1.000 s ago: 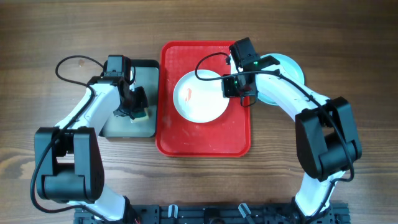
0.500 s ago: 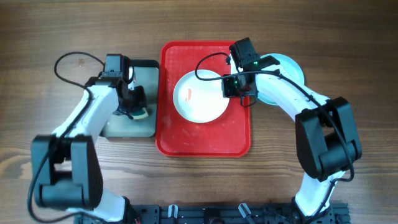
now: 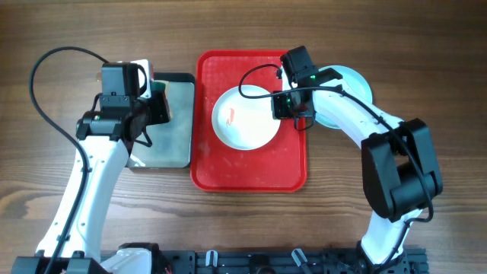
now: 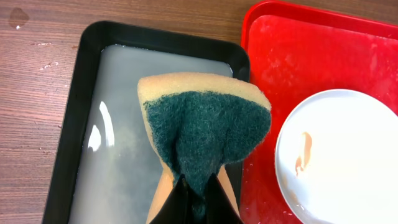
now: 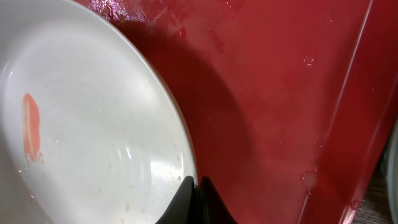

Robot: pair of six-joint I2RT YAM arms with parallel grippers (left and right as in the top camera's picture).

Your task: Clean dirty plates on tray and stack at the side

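One wooden table [image 3: 426, 46] carries everything. Both arms reach in from 6 o'clock: the left arm [image 3: 91, 175] stretches nearly straight toward 12 and stands over the dark tray, while the right arm [image 3: 346, 118] bends at an elbow at 3 o'clock and runs back toward 10. The red tray [image 3: 251, 164] lies at centre, wet in patches. Just beside it at 9 o'clock sits the dark tray [image 3: 169, 141], holding cloudy water. A white plate [image 3: 240, 125] rests in the red tray's middle. A turquoise plate [image 3: 358, 82] lies on the table at the red tray's 3 o'clock edge, partly under the right arm. The right gripper [image 5: 194, 186] is pinched tight on the white plate's 3 o'clock rim. The left gripper [image 4: 196, 193] is clamped on a green-faced yellow sponge [image 4: 205, 124], hanging above the dark tray. An orange smear [image 5: 31, 127] marks the white plate.
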